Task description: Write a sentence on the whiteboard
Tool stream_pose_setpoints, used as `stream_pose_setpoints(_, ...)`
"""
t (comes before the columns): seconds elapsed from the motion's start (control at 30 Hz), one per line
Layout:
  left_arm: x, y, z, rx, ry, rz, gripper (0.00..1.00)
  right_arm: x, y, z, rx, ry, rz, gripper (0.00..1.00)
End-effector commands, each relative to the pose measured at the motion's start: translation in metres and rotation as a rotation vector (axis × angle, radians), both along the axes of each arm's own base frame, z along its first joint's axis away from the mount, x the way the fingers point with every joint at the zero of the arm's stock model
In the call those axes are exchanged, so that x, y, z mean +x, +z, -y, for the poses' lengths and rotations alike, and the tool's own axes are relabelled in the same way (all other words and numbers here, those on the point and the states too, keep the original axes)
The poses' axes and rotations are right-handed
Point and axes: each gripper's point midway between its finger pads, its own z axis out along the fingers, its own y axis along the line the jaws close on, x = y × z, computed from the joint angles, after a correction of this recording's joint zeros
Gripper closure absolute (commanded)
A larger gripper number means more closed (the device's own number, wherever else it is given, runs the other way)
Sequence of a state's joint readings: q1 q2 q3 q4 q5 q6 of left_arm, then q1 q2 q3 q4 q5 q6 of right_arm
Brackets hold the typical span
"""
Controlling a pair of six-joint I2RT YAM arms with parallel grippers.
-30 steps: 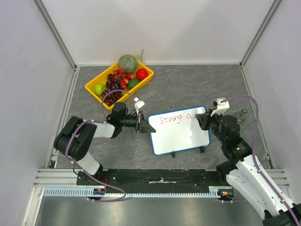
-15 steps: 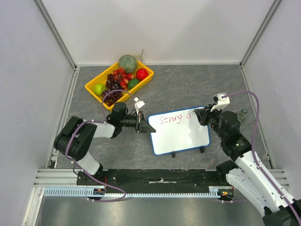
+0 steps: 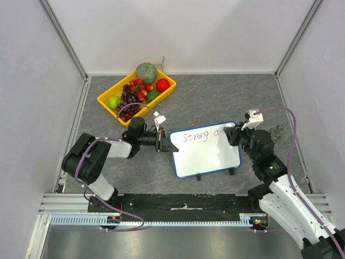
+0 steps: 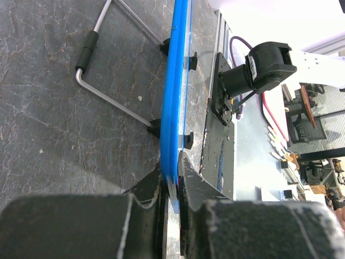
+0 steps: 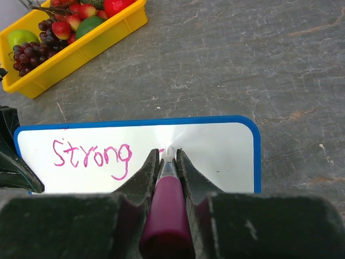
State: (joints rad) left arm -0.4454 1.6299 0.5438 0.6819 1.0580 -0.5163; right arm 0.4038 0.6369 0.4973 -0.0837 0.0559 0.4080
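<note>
Blue-rimmed small rectangular whiteboard (image 3: 207, 159) with rounded corners, just right of centre in the top view, resting on small black feet, a bent metal wire stand (image 4: 108, 97) under it. Along its upper margin, pink-red handwritten sentence (image 3: 197, 136): "Strong", then the letter "a". At that letter, tip of a magenta-barrelled marker (image 5: 167, 216) touching the white surface, barrel pinched tight between the two black fingers of the right gripper (image 3: 233, 133) at the board's upper right corner. On the board's left edge, left gripper (image 3: 171, 148) clamped shut, one finger on each face of the rim, seen edge-on in the left wrist view. Beneath everything, grey stone-patterned table (image 3: 215, 97). Toward the upper left, well apart from the board, yellow plastic tray (image 3: 110, 112) of fruit: dark grapes, strawberries, round green and red fruits, a grey-green melon-like ball.
</note>
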Motion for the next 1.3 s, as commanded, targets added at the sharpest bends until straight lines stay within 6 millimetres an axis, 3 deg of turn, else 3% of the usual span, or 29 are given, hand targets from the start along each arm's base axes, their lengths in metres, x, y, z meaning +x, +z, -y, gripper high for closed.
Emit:
stream_pose_setpoints(0.0,0.002,-0.016,-0.003,0.036,0.011,0.024,0.98,0.002,0.001,0.005,-0.006,-0.028,0.021,1.00)
stream_pose_setpoints(0.47,0.001,-0.017,-0.003,0.038,0.012,0.023,0.98,0.001,-0.009,0.027,-0.059,-0.132,0.000,1.00)
stream_pose_setpoints(0.6,0.002,-0.016,-0.003,0.037,0.013,0.024,0.98,0.000,-0.001,0.025,-0.048,-0.117,0.015,1.00)
stream_pose_setpoints(0.83,0.002,-0.017,-0.003,0.037,0.010,0.024,0.98,-0.005,0.034,0.017,0.021,-0.072,0.101,1.00)
stream_pose_setpoints(0.97,0.002,-0.017,-0.003,0.038,0.012,0.023,0.98,-0.002,0.044,0.013,0.043,-0.065,0.121,1.00)
stream_pose_setpoints(1.27,0.002,-0.016,-0.003,0.036,0.010,0.025,0.98,0.009,0.032,0.008,0.047,-0.067,0.103,1.00)
